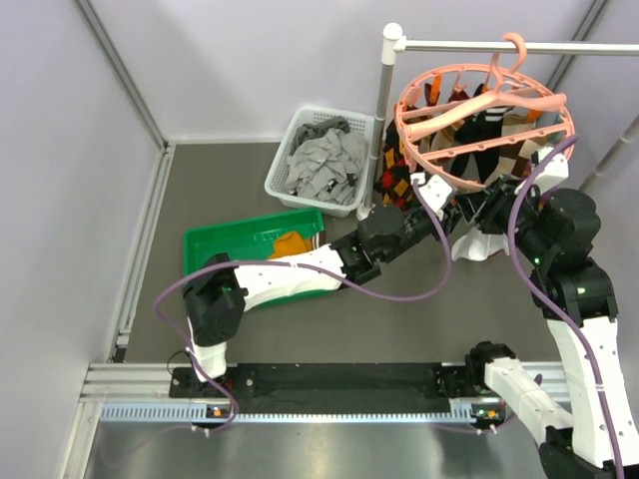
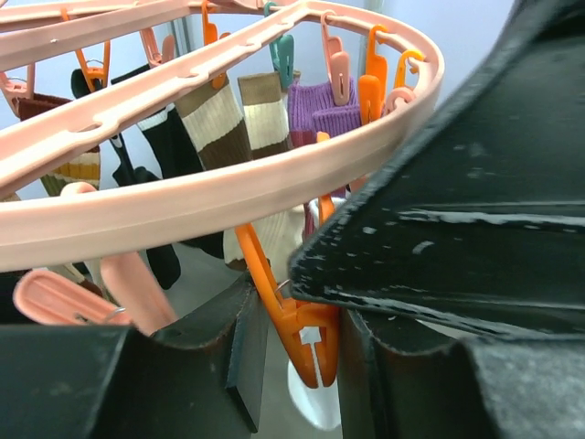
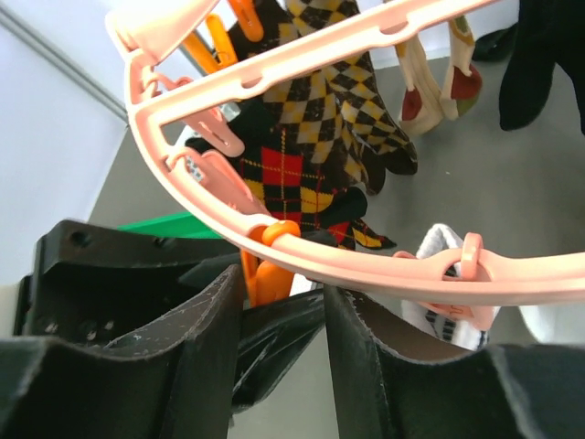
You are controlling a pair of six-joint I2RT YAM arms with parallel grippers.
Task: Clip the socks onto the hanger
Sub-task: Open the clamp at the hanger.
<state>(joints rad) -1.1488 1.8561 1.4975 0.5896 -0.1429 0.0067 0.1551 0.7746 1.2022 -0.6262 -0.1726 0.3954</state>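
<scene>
Left gripper (image 2: 302, 370) pinches an orange clip (image 2: 315, 337) under the rim of the pink hanger (image 2: 228, 197), which hangs from a white rail (image 1: 499, 45). Just beneath dangles a white sock (image 3: 445, 315) (partly hidden by the gripper). Right gripper (image 3: 283, 320) shows a narrow gap; whether it grasps anything I cannot tell. Argyle socks (image 3: 283, 174) crowd behind, and a mustard sock (image 1: 290, 242) lies in the green tray (image 1: 215, 249).

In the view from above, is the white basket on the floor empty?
No, the white basket is filled with crumpled grey garments that reach up to its rim.
</scene>
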